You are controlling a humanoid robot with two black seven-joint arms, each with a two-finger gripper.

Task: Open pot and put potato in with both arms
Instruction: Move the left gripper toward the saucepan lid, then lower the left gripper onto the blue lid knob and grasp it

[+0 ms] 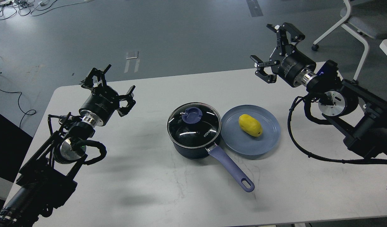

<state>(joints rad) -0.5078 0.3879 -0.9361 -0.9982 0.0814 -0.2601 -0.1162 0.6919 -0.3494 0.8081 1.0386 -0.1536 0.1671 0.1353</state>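
Clearance around the pot and plate

The pot (195, 130) and plate (265, 140) touch, leaving no gap between them. The glass lid (193, 124) closes the pot mouth. The handle (232, 168) bars the near-right approach. Bare table (133, 176) lies left and in front.

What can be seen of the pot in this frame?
The pot is a small dark saucepan standing upright near the middle of the white table. A glass lid with a blue knob closes it. Its long lavender handle, with a hole at the end, points toward the camera and right. It sits right beside the blue plate. Neither pincer touches it.
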